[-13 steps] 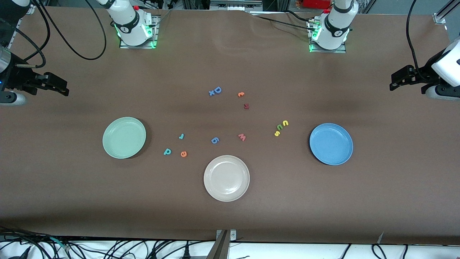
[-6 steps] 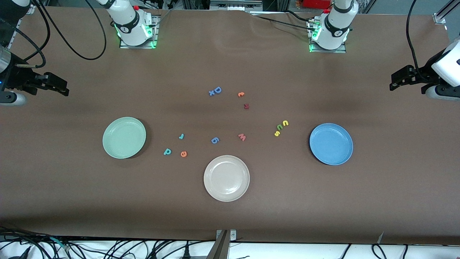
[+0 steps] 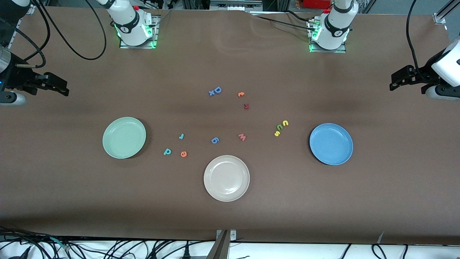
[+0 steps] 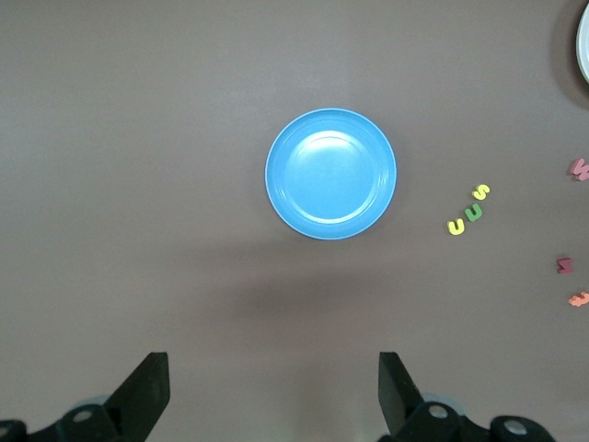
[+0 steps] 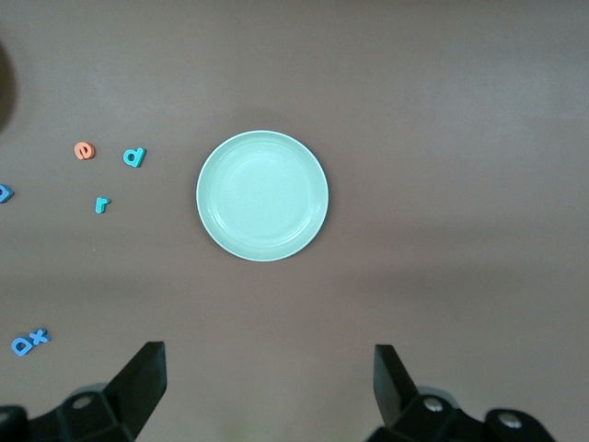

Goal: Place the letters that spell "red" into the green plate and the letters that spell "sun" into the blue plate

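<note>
The pale green plate [image 3: 124, 137] [image 5: 262, 195] lies toward the right arm's end of the table. Beside it lie a teal "d" [image 3: 167, 151] [image 5: 134, 157], an orange "e" [image 3: 183, 154] [image 5: 84, 150] and a small teal "r" [image 3: 181, 136] [image 5: 102, 204]. The blue plate [image 3: 331, 144] [image 4: 331, 174] lies toward the left arm's end. Near it a yellow "s" [image 3: 277, 133], an olive arch [image 3: 279, 127] and a yellow arch [image 3: 285, 123] lie in a row. My left gripper [image 3: 395, 81] [image 4: 273, 387] and right gripper [image 3: 61, 86] [image 5: 271, 382] hang open and empty, high over the table's two ends.
A cream-white plate [image 3: 226, 178] sits nearer the front camera, between the two coloured plates. Loose letters lie mid-table: blue "D" and "x" [image 3: 215, 91], an orange one [image 3: 241, 94], a dark red one [image 3: 246, 106], a pink "w" [image 3: 242, 137], another blue one [image 3: 215, 140].
</note>
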Controlling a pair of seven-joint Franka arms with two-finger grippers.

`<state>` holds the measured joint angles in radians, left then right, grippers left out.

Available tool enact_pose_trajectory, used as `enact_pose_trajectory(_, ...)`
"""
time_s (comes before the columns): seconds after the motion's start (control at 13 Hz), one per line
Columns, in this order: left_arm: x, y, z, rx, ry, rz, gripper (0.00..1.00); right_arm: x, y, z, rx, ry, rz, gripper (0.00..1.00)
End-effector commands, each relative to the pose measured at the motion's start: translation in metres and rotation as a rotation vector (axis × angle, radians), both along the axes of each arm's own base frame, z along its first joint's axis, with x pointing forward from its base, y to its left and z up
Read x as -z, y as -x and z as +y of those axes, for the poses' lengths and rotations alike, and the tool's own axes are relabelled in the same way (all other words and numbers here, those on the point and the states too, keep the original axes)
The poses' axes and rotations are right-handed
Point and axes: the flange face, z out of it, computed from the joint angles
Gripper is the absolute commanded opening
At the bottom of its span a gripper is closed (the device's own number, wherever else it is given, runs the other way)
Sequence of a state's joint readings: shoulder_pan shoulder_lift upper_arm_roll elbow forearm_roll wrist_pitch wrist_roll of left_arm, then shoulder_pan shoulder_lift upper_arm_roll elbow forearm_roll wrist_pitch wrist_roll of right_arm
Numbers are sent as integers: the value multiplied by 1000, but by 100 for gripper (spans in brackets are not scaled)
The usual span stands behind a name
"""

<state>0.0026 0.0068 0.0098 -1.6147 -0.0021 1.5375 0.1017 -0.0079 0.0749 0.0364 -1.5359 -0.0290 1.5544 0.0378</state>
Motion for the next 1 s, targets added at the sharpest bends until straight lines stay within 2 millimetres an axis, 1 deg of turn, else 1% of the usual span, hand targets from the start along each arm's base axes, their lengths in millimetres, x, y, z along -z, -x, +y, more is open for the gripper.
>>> enact_pose_trajectory(0.0,-3,0,1,-1,20,5,100,-4,-3,0,3,3,-6,100)
enact_pose_trajectory(0.93,-2,-2,1,-2,6,6,100,-4,-3,0,3,3,-4,100)
